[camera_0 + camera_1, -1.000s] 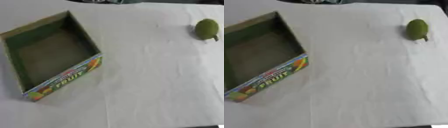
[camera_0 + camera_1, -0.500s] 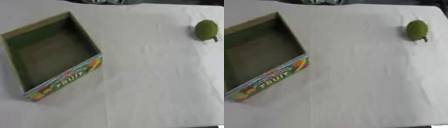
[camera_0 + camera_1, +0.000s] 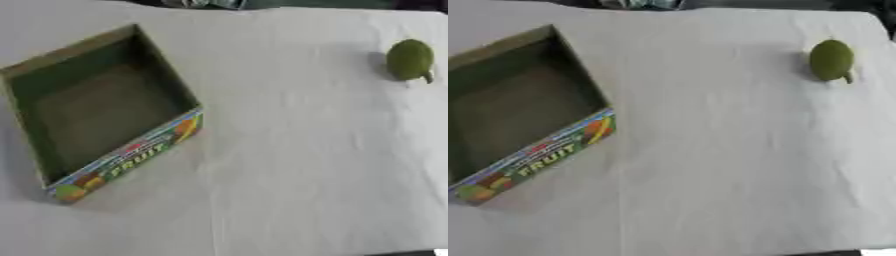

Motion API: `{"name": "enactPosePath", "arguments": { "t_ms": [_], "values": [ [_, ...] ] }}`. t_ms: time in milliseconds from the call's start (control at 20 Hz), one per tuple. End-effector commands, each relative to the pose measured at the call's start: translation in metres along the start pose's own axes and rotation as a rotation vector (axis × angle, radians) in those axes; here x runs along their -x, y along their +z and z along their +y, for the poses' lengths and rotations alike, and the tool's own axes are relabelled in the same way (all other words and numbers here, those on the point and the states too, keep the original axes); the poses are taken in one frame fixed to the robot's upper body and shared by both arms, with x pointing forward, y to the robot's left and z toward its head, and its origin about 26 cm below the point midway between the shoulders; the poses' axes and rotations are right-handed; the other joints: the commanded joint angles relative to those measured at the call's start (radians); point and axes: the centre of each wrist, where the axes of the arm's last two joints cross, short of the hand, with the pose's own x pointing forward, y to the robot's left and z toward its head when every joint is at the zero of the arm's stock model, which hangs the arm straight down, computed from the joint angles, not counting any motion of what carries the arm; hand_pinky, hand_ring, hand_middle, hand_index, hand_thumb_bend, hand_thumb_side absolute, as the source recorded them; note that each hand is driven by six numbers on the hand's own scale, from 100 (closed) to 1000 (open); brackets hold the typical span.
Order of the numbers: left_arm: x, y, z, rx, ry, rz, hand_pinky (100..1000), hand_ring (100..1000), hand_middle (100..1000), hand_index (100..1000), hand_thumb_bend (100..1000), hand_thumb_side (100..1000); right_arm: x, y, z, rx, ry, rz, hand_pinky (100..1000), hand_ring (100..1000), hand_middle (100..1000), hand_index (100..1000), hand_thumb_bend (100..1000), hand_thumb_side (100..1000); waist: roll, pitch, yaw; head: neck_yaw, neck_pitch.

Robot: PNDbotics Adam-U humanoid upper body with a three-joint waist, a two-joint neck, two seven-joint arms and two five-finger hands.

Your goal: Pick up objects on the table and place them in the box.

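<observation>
1. On the left side of the worktop (image 3: 289, 165), which is covered in a white, slightly creased cloth, sits an open rectangular cardboard box (image 3: 105, 112) with a dark green inside.
2. The box lies askew to the worktop's edges; its near wall carries a colourful printed band with fruit pictures and the word "FRUIT" (image 3: 133, 159).
3. The inside of the box shows only its bare green floor and walls.
4. At the far right of the worktop lies a small green oval fruit with a short stem (image 3: 831, 60), resting directly on the cloth.
5. The stem points down toward the near right side of the fruit.
6. The fruit is well apart from the box, with a broad stretch of bare cloth between them.
7. Neither the left hand nor the right hand appears in either eye view, so whether their fingers are straight or curled cannot be told.
</observation>
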Motion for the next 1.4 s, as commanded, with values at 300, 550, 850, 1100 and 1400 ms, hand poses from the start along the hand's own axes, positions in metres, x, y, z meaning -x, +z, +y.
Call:
{"name": "enactPosePath", "arguments": {
  "t_ms": [300,550,850,1100,1400],
  "values": [
    [-0.005,-0.011,0.002,0.023,-0.001,-0.04,652,725,661,833,100,588,-0.024,0.01,-0.026,-0.095,0.118,-0.057,994,1000,969,1000,100,443,0.002,-0.022,-0.002,0.004,0.002],
    [-0.005,-0.011,0.001,0.025,0.003,-0.04,652,725,661,833,100,587,-0.042,0.003,-0.019,-0.138,0.16,-0.114,988,1000,969,1000,100,544,0.002,-0.019,0.003,0.0,0.003],
    [-0.005,-0.011,0.0,0.028,0.01,-0.039,651,725,662,834,100,587,-0.056,-0.004,-0.012,-0.16,0.186,-0.154,989,1000,968,1000,100,606,0.001,-0.018,0.01,-0.006,0.001],
    [-0.005,-0.011,-0.001,0.028,0.014,-0.038,650,725,662,834,100,587,-0.059,-0.009,-0.009,-0.163,0.192,-0.161,985,1000,965,1000,100,570,-0.001,-0.019,0.016,-0.012,-0.001],
    [-0.005,-0.01,-0.001,0.03,0.012,-0.035,649,724,662,834,100,587,-0.057,-0.01,-0.013,-0.083,0.175,-0.158,981,1000,969,1000,100,413,0.0,-0.016,0.016,-0.011,-0.002]
  ]
}}
